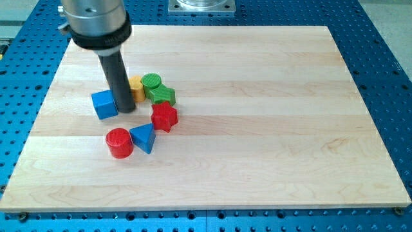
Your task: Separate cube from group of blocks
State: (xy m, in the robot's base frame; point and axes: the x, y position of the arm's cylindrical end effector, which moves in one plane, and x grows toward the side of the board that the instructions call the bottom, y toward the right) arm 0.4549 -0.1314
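A blue cube (104, 104) sits at the left of the wooden board (257, 129). My tip (126, 109) stands just to the cube's right, touching or nearly touching it, between the cube and the other blocks. Right of the rod are a yellow block (136, 87), partly hidden by the rod, a green cylinder (152, 82) and a green star-shaped block (163, 96). A red star-shaped block (164, 117) lies below them. A red cylinder (120, 142) and a blue triangular block (143, 137) lie side by side toward the view's bottom.
The board rests on a blue perforated table (380, 77). A metal mount (202, 6) shows at the view's top edge. The arm's wide grey end (95, 22) hangs over the board's top left.
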